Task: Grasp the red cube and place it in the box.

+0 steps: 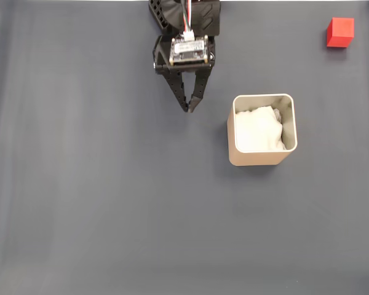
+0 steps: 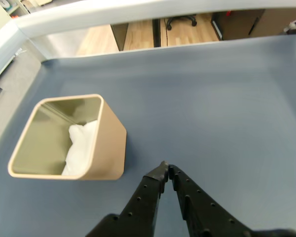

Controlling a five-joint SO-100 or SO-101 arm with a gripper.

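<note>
Grey worktop (image 1: 111, 203); box (image 1: 262, 157) near centre in the fixed view, holding only white padding (image 1: 258, 129), no cube yet. Claw (image 1: 188, 108) closed and empty, left of the box, well apart from the cube (image 1: 340, 32) at the top-right corner. Judgement: swing right past the box, open wide before descending, and straddle the cube square-on.

You're working over a plain grey-blue table cover (image 1: 98, 203), smooth and evenly lit in the fixed view. Look past its far edge in the wrist view: a pale rail (image 2: 138, 12) runs across the top, and behind it there's a wooden floor (image 2: 138, 37), a dark desk leg (image 2: 156, 32) and an office chair base (image 2: 181, 20).
</note>
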